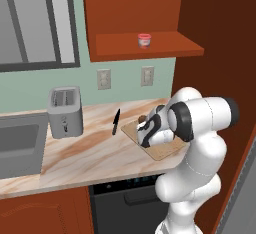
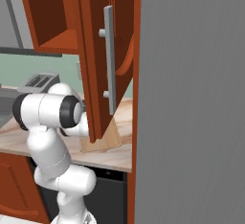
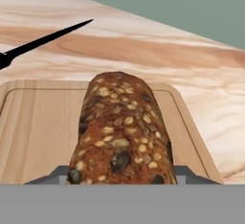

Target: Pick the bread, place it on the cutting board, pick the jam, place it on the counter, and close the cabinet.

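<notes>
The bread, a dark brown seeded loaf, sits between the fingers of my gripper, which is shut on it. It is low over the cutting board, a light tan wooden board; I cannot tell whether it touches. From the left base view the gripper hangs over the cutting board on the counter. The jam, a small pink-red jar, stands on the shelf of the open cabinet. The cabinet door with its grey handle swings out toward me.
A black knife lies on the counter just left of the board, also visible as the knife. A grey toaster stands further left, beside a sink. A tall grey panel rises at the right.
</notes>
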